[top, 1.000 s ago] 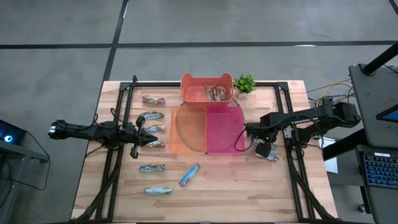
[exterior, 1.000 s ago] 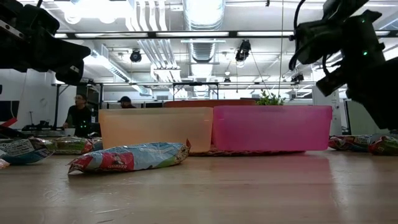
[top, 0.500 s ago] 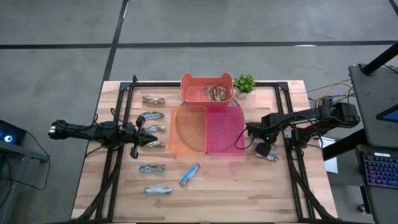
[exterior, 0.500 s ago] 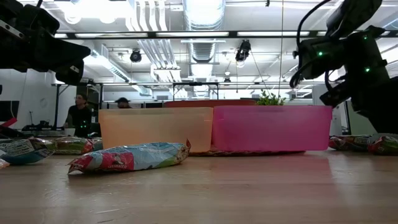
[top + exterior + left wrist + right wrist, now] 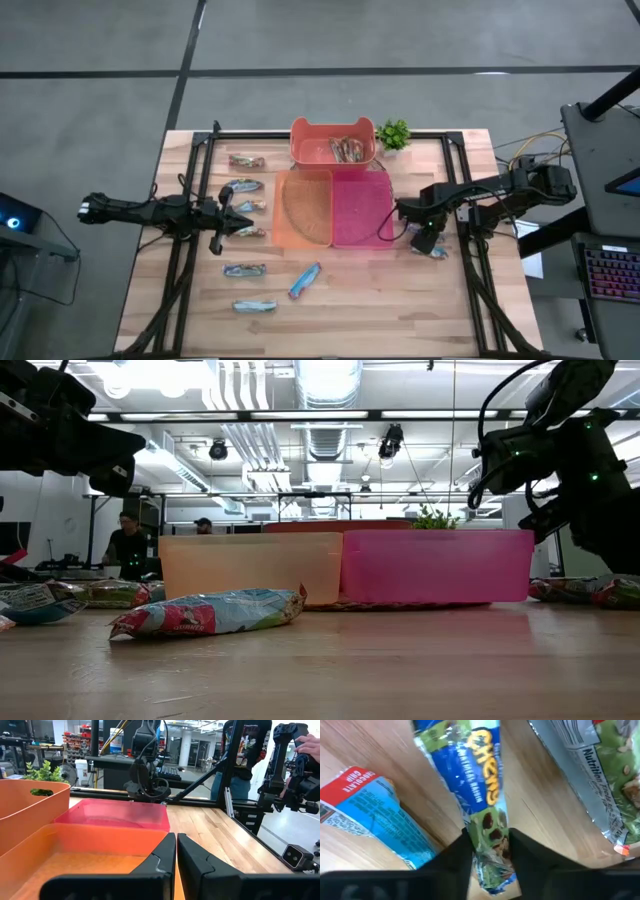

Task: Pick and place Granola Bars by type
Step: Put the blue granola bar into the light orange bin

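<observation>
Now right gripper (image 5: 489,851) around granola bar (image 5: 481,785).

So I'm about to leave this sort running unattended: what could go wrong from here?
The right gripper pinches only the tail of the blue-and-green bar, so it may slip out on lifting. Two more bars, the chocolate chip one and the silver one, lie close beside it and could get dragged along. The pink bin is right alongside, so a swing may bump its wall.
</observation>
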